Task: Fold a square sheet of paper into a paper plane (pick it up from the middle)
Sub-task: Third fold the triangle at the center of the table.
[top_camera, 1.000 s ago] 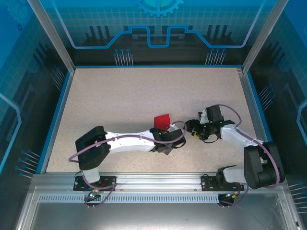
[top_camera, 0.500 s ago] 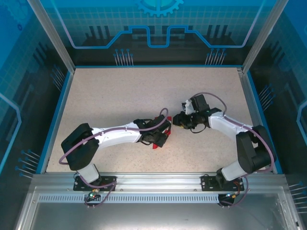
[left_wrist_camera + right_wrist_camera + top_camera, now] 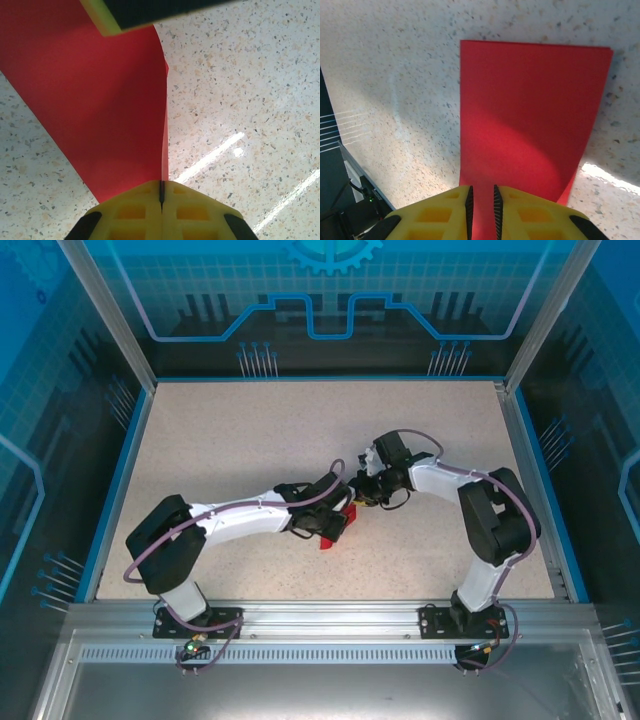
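One red sheet. One speckled desk. Two white arms in the top frame: the left arm at lower left and the right arm at lower right. Two hands, the left hand and the right hand. Each has two yellow fingers, four in all. Two purple cables, one along each arm.
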